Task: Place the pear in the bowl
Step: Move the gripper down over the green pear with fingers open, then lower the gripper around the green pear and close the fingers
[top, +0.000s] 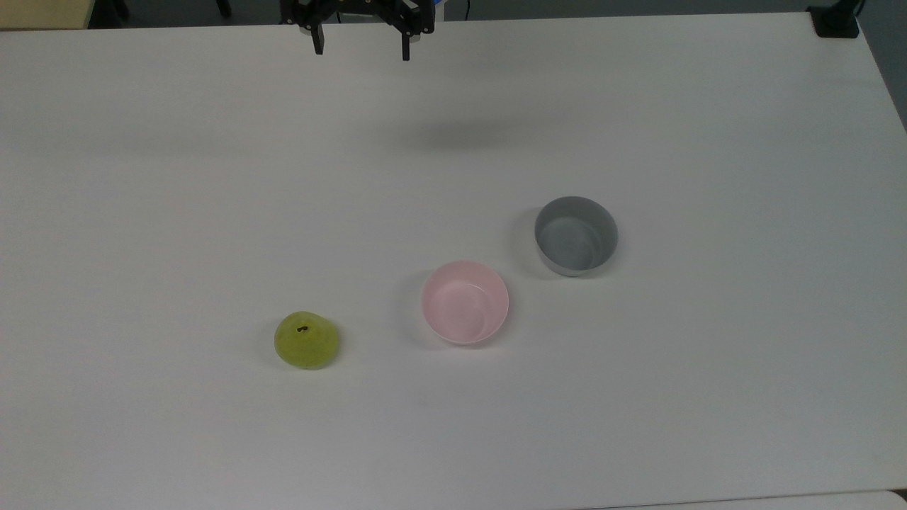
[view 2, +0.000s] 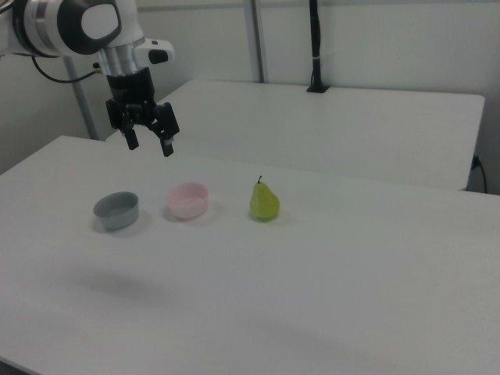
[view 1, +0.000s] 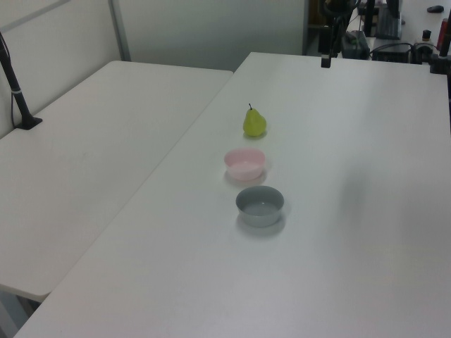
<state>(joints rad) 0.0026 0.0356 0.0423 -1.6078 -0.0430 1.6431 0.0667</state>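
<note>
Hanging high over the far side of the desk (top: 638, 425), the end effector (view 2: 149, 141) has its two fingers spread wide and holds nothing. It sits well apart from every object. In the right view the grey bowl (view 2: 116, 209) lies nearest below it, then the pink bowl (view 2: 188, 200), then the pear (view 2: 264, 201) farthest toward the right view's right.

The pear (top: 306, 341) stands upright on the bare desk, stem up, near the pink bowl (top: 465, 302) but not touching it, on the top view's left of it. Nothing of the task looks done yet; the reach to the fruit is still to come.

The likely risks: the rounded, tapered fruit could roll or squirt out of a pinch taken too high on its neck, and the grey bowl (top: 576, 235) close by invites a drop into the wrong dish.

In the top view the frame's upper edge cuts off the arm above the fingertips.
</note>
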